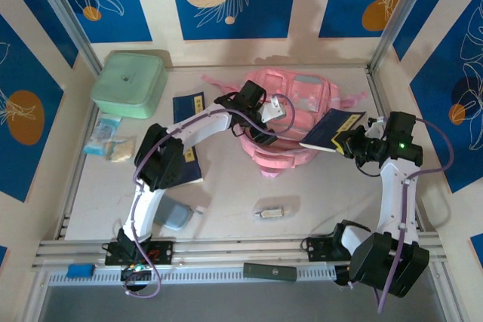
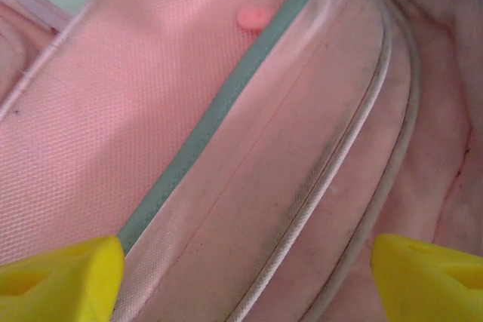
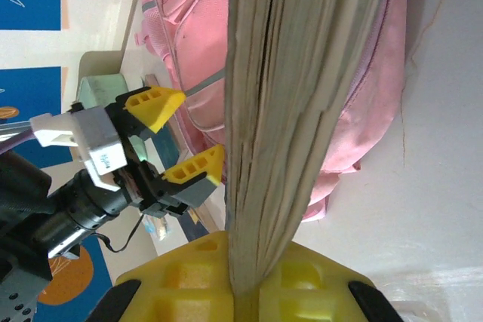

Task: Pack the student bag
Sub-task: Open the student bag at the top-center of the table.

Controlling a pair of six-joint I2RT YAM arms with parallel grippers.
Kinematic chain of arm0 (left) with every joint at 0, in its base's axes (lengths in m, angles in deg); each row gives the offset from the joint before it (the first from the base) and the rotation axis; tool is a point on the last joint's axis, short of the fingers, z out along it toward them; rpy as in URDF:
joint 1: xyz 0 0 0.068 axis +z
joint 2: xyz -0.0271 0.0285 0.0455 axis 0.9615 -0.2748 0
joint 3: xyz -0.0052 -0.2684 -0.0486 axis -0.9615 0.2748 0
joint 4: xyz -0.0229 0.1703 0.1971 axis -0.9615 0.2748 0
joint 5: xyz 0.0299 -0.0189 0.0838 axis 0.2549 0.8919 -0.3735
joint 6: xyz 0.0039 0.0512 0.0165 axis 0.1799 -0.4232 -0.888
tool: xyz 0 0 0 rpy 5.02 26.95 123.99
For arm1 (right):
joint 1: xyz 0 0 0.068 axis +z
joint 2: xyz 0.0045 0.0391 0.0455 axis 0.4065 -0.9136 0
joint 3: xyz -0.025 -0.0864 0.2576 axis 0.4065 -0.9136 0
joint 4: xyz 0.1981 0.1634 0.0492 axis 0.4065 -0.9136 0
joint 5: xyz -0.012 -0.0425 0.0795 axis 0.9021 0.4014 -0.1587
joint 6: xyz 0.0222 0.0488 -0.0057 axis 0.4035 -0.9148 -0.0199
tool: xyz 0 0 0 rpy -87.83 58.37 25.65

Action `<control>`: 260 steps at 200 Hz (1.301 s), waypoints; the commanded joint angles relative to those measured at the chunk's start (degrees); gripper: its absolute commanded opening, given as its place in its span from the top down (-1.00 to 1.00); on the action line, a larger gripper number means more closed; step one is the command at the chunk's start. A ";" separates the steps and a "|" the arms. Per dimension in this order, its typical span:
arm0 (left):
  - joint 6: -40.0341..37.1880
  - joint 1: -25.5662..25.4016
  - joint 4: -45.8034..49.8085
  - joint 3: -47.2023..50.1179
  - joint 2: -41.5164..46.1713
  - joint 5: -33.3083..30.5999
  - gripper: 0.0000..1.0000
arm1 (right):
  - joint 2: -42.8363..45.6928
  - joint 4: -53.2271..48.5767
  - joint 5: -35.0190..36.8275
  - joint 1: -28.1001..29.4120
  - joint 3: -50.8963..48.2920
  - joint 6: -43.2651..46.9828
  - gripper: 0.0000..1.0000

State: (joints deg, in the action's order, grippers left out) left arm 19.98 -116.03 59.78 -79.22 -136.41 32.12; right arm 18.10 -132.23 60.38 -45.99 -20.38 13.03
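The pink student bag lies at the back middle of the table. My left gripper hovers over its left edge, its yellow fingers spread open. Between them in the left wrist view I see pink bag fabric, a grey-green trim and pale piping, none of it pinched. My right gripper is shut on a dark blue book, held just off the bag's right side. In the right wrist view the book's page edges rise from the yellow jaws, with the bag and the open left gripper behind.
A mint-green box stands at the back left. One blue book lies beside it, another under the left arm. A small packet, a grey-blue pouch and a small object lie on the near table.
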 commanded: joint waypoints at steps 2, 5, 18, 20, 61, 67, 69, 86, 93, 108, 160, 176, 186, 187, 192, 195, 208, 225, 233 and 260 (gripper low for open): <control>-5.45 -0.97 4.89 -4.35 -3.31 -1.15 -0.71 | -0.33 1.68 -1.59 -0.41 1.53 -0.59 1.00; -5.63 -1.01 5.27 -4.88 -3.69 -1.12 -0.71 | -0.47 1.70 -1.67 -0.41 1.60 -0.60 1.00; -6.27 -1.22 6.46 -7.04 -5.62 -1.37 -0.71 | -1.01 1.74 -1.84 -0.41 1.88 -0.62 1.00; -6.37 -1.25 6.56 -7.38 -5.93 -1.48 -0.71 | -1.03 1.79 -1.85 -0.41 1.94 -0.56 1.00; -7.41 -1.36 6.12 -11.88 -10.45 -5.80 -0.48 | -1.20 1.88 -1.84 -0.43 2.09 -0.21 1.00; -7.53 -1.40 5.93 -12.35 -10.89 -6.35 -0.44 | -1.27 1.89 -1.91 -0.42 2.15 -0.16 1.00; -7.50 -1.36 5.86 -12.42 -10.99 -6.46 -0.42 | -1.25 1.85 -1.87 -0.46 2.16 -0.22 1.00; -7.68 -1.44 5.32 -13.27 -11.49 -7.69 -0.18 | -1.45 2.05 -2.36 -0.48 2.34 -0.34 1.00; -7.51 -1.28 5.22 -13.59 -11.54 -7.92 -0.08 | -1.45 2.07 -2.63 -0.48 2.43 -0.42 1.00; -7.34 -1.28 5.22 -13.98 -11.07 -7.63 0.09 | -1.45 2.19 -2.84 -0.45 2.35 -0.52 1.00; -5.68 -1.21 5.19 -14.53 -9.02 -7.29 0.88 | -0.98 1.02 -2.80 -0.51 3.25 0.22 1.00; -4.03 -1.20 6.22 -14.46 -7.45 -7.49 1.00 | -0.74 0.22 -2.44 -0.50 4.13 0.65 1.00; -2.39 -1.19 6.68 -13.92 -6.00 -7.92 1.00 | -0.48 -0.33 -2.04 -0.56 4.85 0.79 1.00; -2.08 -1.23 6.74 -13.88 -5.89 -8.01 1.00 | -0.42 -0.43 -2.03 -0.58 4.91 0.80 1.00; -1.05 -1.18 6.90 -13.64 -5.05 -8.40 1.00 | -0.33 -0.66 -1.89 -0.54 5.27 0.87 1.00; -0.21 -1.19 7.03 -13.37 -4.59 -8.60 1.00 | -0.24 -0.79 -1.94 -0.54 5.49 0.94 1.00; 3.21 -1.18 7.50 -12.26 -1.94 -9.88 1.00 | 0.11 -1.54 -1.73 -0.57 6.48 1.15 1.00; 8.50 -1.18 7.76 -9.69 1.93 -12.35 1.00 | 0.31 -2.54 -1.29 -0.55 7.81 1.46 1.00; 11.29 -1.18 8.26 -8.77 3.71 -13.63 1.00 | 0.33 -2.68 -1.28 -0.58 8.20 1.33 1.00; 19.79 -1.14 10.72 -5.96 8.92 -16.93 1.00 | 0.34 -1.47 -3.32 -0.03 8.19 0.53 1.00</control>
State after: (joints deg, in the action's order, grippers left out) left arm 27.63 -117.73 67.84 -86.43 -135.72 21.04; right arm 17.36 -133.63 60.14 -46.20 -13.85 13.09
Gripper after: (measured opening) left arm 0.070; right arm 0.089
